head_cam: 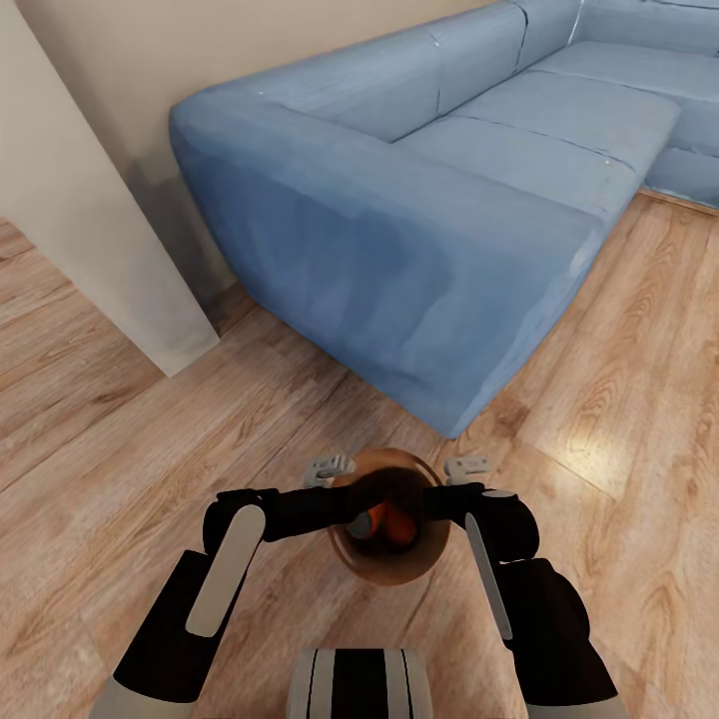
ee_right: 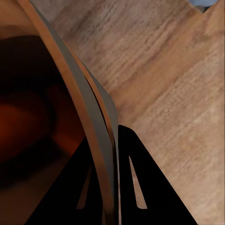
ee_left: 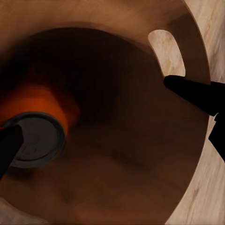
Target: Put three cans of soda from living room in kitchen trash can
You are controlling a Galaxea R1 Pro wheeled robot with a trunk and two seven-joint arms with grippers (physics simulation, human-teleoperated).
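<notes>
the robot's own trunk sits nearest in the head view, and just beyond it both arms reach forward to the tash can [head_cam: 391,569], held between them above the plank floor [head_cam: 110,449]. the right gripper [ee_right: 108,206] has its fingers clamped on the tash can's thin wall, one inside and one outside. the left gripper [ee_left: 108,117] reaches into the tash can's mouth with its fingers apart, one close to a can's grey top, the other by the oval hand-hole; whether it grips the wall i cannot tell. inside the tash can lies at least one can of soda [ee_left: 40,126], orange-bodied; the head view shows orange and a grey top [head_cam: 384,521] in there, but the count is unclear. beyond the tash can stands the blue sofa [head_cam: 419,200], with a pale wall corner [head_cam: 90,240] off to one side of it.

the step in hand looks like drawing the left gripper out of the tash can while the right one holds the wall. the next move calls for a level, steady hold with the right gripper while the left comes clear.

no brand or writing is readable anywhere.
</notes>
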